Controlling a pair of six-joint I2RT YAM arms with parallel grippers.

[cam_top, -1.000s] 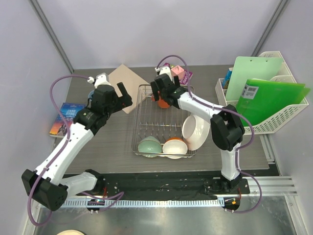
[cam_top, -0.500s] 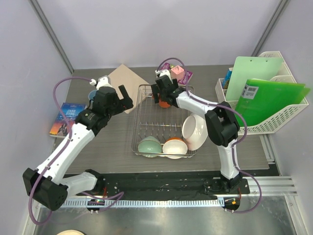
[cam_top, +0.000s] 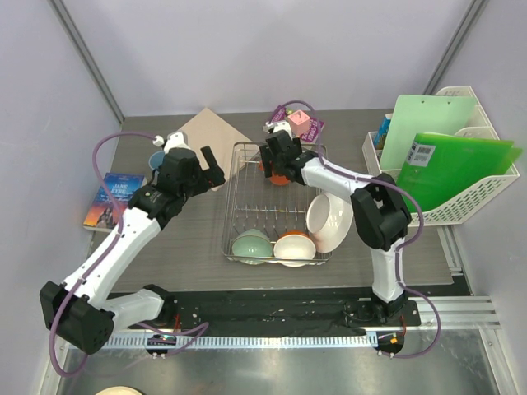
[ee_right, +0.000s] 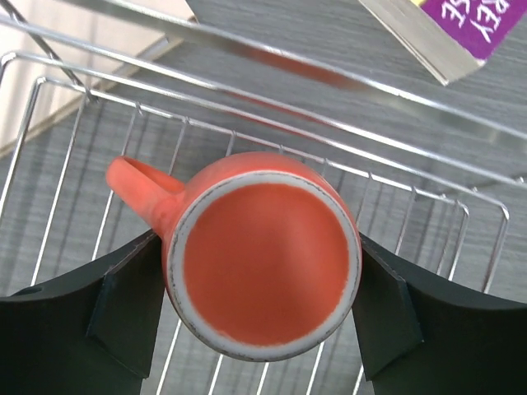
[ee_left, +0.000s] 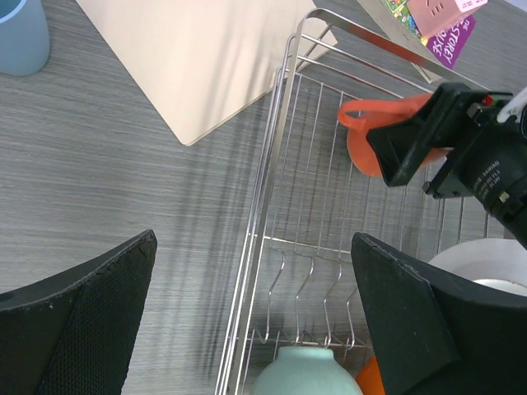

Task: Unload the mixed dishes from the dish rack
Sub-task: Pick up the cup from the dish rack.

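Observation:
The silver wire dish rack [cam_top: 228, 222] stands mid-table. At its far end my right gripper [cam_top: 277, 164] is shut on the upside-down orange-red mug [cam_top: 280, 177]. In the right wrist view the fingers [ee_right: 132, 304] press both sides of the mug [ee_right: 263, 255], handle to the left. The pale green bowl [cam_top: 252, 245], the cream bowl with orange outside [cam_top: 295, 245] and the white bowl [cam_top: 329, 220] sit at the rack's near end. My left gripper [cam_top: 210, 163] is open and empty over the rack's left rim [ee_left: 276, 140]. The light-blue cup [cam_top: 156, 159] stands on the table to its left.
A tan board [cam_top: 212, 130] lies behind the rack's left corner. A book [cam_top: 111, 197] lies at the far left. A pink and purple box [cam_top: 301, 123] sits behind the rack. A white file basket [cam_top: 461, 206] with green folders stands at the right.
My right gripper has moved down slightly, onto the mug. My left arm has moved down a little.

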